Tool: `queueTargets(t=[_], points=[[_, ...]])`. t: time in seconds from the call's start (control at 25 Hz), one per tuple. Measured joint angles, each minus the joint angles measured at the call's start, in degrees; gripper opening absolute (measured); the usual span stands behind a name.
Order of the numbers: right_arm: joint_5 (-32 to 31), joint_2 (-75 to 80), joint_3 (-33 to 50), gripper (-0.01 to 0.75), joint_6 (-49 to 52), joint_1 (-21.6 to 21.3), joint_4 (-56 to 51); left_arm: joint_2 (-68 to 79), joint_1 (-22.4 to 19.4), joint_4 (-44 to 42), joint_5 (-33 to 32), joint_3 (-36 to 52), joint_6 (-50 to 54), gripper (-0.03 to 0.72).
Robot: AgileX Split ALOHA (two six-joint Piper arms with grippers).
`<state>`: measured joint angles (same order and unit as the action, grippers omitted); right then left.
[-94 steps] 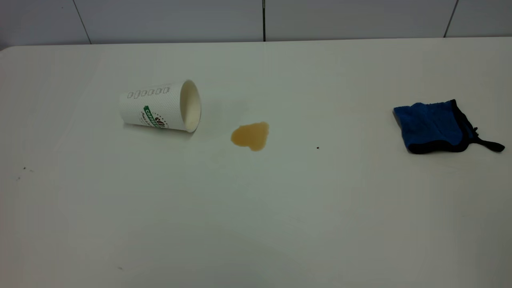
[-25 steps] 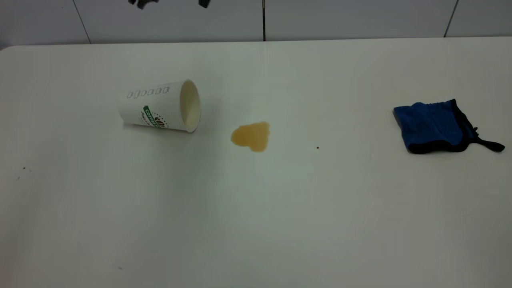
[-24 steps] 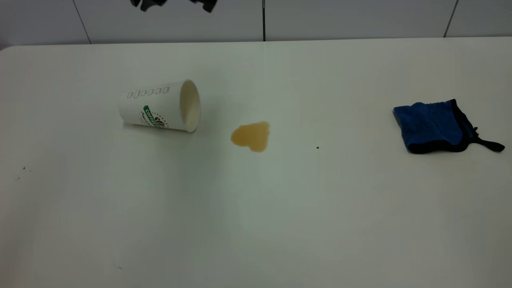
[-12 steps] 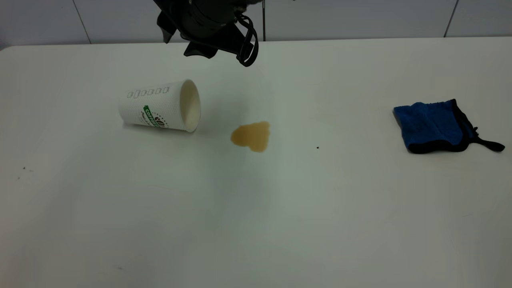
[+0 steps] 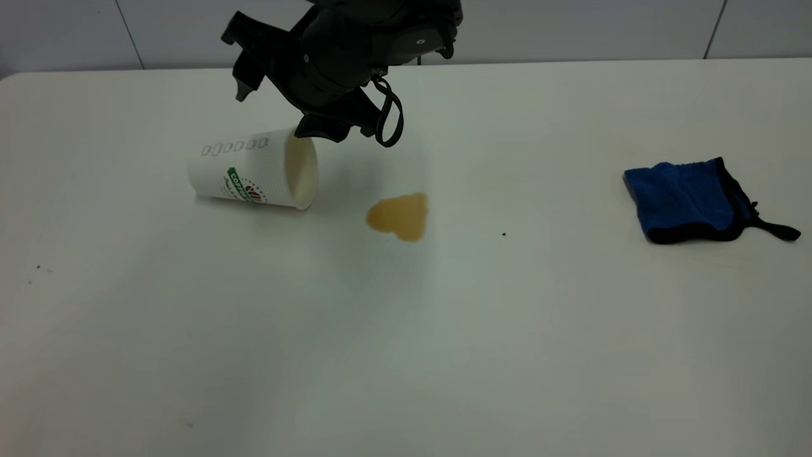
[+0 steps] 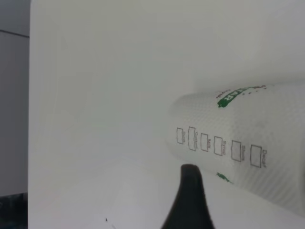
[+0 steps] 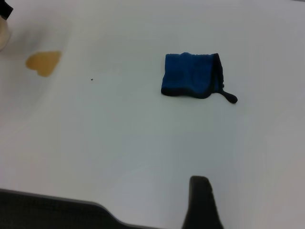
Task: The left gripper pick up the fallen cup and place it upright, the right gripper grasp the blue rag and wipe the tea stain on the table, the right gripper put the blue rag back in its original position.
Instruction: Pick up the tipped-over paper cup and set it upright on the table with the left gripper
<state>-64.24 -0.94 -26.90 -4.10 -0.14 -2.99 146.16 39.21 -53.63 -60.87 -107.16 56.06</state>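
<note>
Fingers [image 5: 244,89] of the left gripper [image 5: 279,108] stand spread wide, poised above the cup [image 5: 254,170], which lies on its side toward the far left of the counter [image 5: 406,349], mouth facing the tea stain [image 5: 398,216]. Risk, as I judge it: light paper could roll or crush if one finger lands first, or the rim could drag through the stain just beside it. The left wrist view shows one finger close to the cup's wall, which the exterior cannot resolve. The right wrist view shows the blue rag [image 7: 191,75] untouched near the right edge; the right gripper [image 7: 200,202] is open.
</note>
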Motion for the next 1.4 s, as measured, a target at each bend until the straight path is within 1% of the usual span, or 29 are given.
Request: queueTargets(t=[0.24,0.48,0.6,0.76,0.84,0.92,1.04,1.08,1.16,1.24,1.4], points=[[0.0,0.0,0.0,0.572,0.05,0.0,0.0,4.15,-0.68,1.56,-0.27,-4.82,-1.82,0.668],[0.0,0.0,0.0,0.572,0.05,0.0,0.0,6.8,-0.8,1.94,-0.48,-7.39,-2.02,0.641],[0.0,0.0,0.0,0.572,0.05,0.0,0.0,7.41,-1.28,2.06,-1.35,-7.52,-2.02,0.615],[0.0,0.0,0.0,0.572,0.05,0.0,0.0,7.94,-2.59,2.27,-1.78,-7.52,-2.08,0.561],[0.0,0.0,0.0,0.572,0.05,0.0,0.0,8.01,-3.19,2.31,-1.67,-7.52,-2.08,0.518],[0.0,0.0,0.0,0.572,0.05,0.0,0.0,8.03,-3.53,2.18,-1.22,-7.52,-2.08,0.452],[0.0,0.0,0.0,0.572,0.05,0.0,0.0,8.03,-3.71,1.95,0.07,-7.52,-2.08,0.285],[0.0,0.0,0.0,0.572,0.05,0.0,0.0,8.03,-3.75,1.83,0.23,-7.52,-2.08,0.217],[0.0,0.0,0.0,0.572,0.05,0.0,0.0,8.03,-3.75,0.5,-0.66,-7.58,-2.26,0.101],[0.0,0.0,0.0,0.572,0.05,0.0,0.0,7.97,-3.83,-0.32,-1.94,-8.22,-3.2,0.051],[0.0,0.0,0.0,0.572,0.05,0.0,0.0,7.64,-4.12,1.28,-5.76,-13.48,-8.32,0.012]])
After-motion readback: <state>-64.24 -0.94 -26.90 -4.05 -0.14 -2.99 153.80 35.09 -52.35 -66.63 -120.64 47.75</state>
